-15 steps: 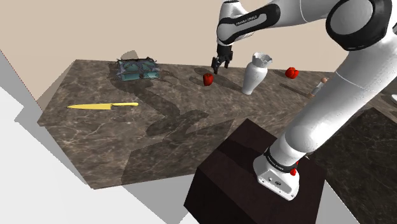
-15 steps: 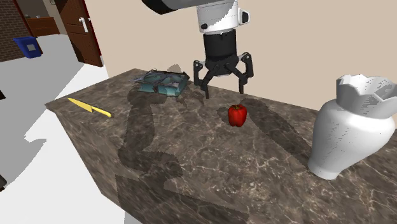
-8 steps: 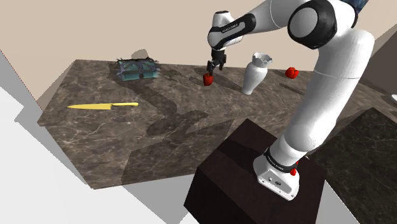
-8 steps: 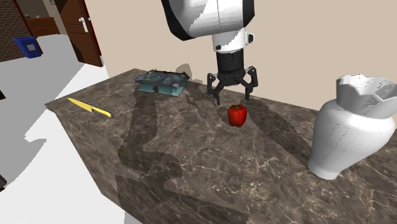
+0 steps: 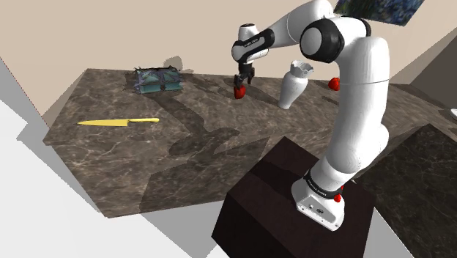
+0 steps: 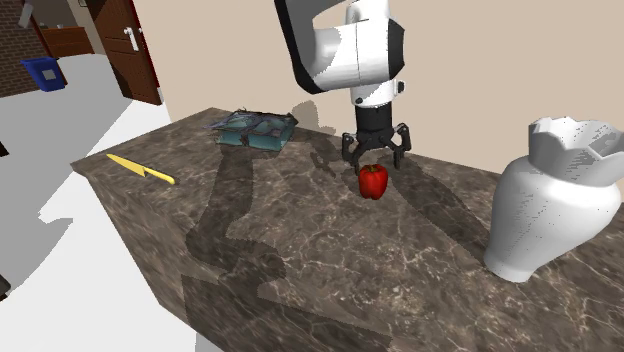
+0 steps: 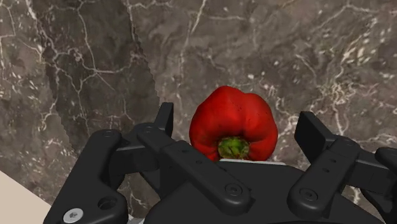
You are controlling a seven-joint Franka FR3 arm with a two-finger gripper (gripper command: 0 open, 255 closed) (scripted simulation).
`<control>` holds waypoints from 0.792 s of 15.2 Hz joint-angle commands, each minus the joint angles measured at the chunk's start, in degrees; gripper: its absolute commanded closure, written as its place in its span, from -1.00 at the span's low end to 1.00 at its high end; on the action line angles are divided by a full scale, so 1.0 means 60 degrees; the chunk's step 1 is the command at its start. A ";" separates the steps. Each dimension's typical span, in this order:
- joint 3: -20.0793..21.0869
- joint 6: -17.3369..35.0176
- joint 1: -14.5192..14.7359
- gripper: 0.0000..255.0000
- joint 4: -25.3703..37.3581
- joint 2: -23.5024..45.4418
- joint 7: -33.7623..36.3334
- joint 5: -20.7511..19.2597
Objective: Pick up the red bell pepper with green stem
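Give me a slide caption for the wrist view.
Open tool straddling a red bell pepper on the dark veined counter.

The pepper (image 6: 373, 182) sits on the counter (image 6: 300, 260) beneath the gripper (image 6: 375, 160).

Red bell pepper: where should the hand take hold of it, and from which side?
Grip the red bell pepper across its rounded body, coming straight down from above. It sits on the counter with its green stem facing up, and the open hand hangs over it, a finger on each side, not touching.
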 commanded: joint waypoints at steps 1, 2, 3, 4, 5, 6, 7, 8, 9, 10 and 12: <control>0.0018 0.0160 -0.0026 -1.00 0.0116 0.0277 0.0011 0.0025; 0.0022 0.0251 -0.0030 -1.00 0.0098 0.0351 0.0023 0.0028; 0.0026 0.0341 -0.0035 -1.00 0.0082 0.0427 0.0035 0.0032; 0.0031 0.0430 -0.0040 -1.00 0.0069 0.0504 0.0046 0.0035; 0.0035 0.0518 -0.0046 -1.00 0.0058 0.0582 0.0058 0.0039; 0.0038 0.0571 -0.0049 -1.00 0.0049 0.0627 0.0065 0.0041; 0.0038 0.0569 -0.0049 -1.00 0.0051 0.0628 0.0065 0.0041; 0.0037 0.0566 -0.0044 1.00 0.0040 0.0613 0.0068 0.0038; 0.0037 0.0568 -0.0048 1.00 0.0044 0.0619 0.0065 0.0039; 0.0034 0.0585 -0.0052 1.00 0.0011 0.0602 0.0060 0.0037; 0.0034 0.0583 -0.0046 1.00 -0.0006 0.0584 0.0065 0.0035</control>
